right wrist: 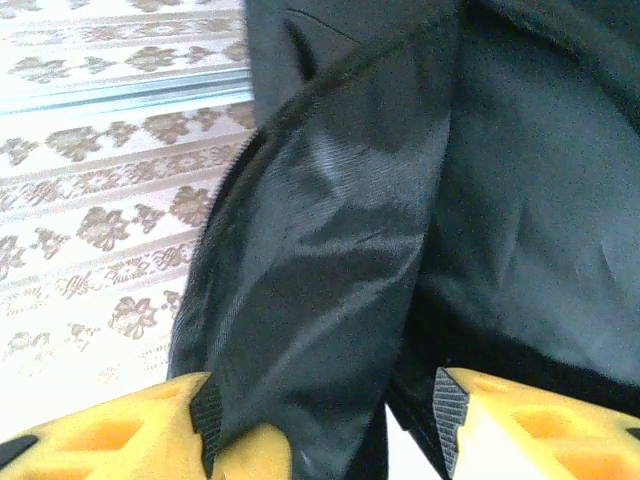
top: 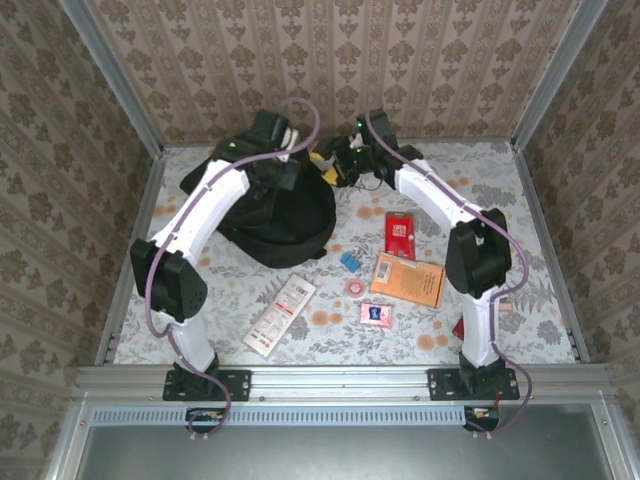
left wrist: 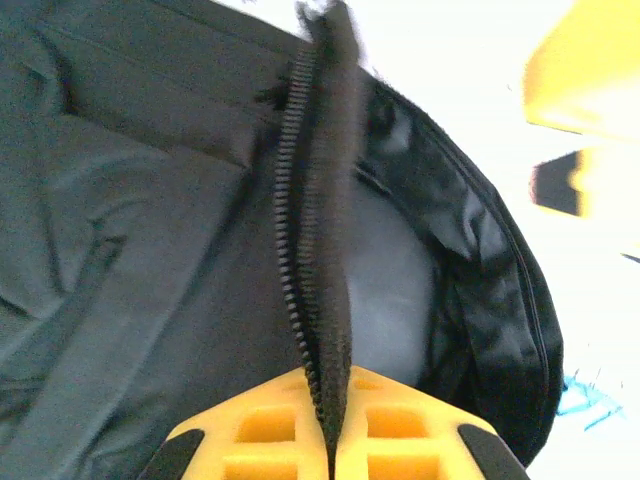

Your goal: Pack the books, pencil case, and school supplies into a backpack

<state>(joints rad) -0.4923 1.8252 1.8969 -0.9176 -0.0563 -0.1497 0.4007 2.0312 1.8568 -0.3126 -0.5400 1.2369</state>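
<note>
While left jaws tight on zip (left wrist: 298, 250) of one backpack (top: 290, 225), right jaws spread: two books (top: 408, 280), several school supplies (top: 350, 262) on worktop (top: 500, 190).

Beige wallpaper with a brown damask pattern (top: 400, 60) covers the back wall and both side walls. Slanting silver metal posts (top: 115, 75) rise from the far corners of the worktop (top: 520, 190), whose white surface is printed with orange and grey flowers. A ribbed aluminium rail (top: 340, 378) runs along its near edge, and a flat grey panel (top: 340, 450) lies beyond the rail. The light is bright and even.

backpack (left wrist: 120, 250) mouth gapes right of zip edge (left wrist: 315, 250).
</note>
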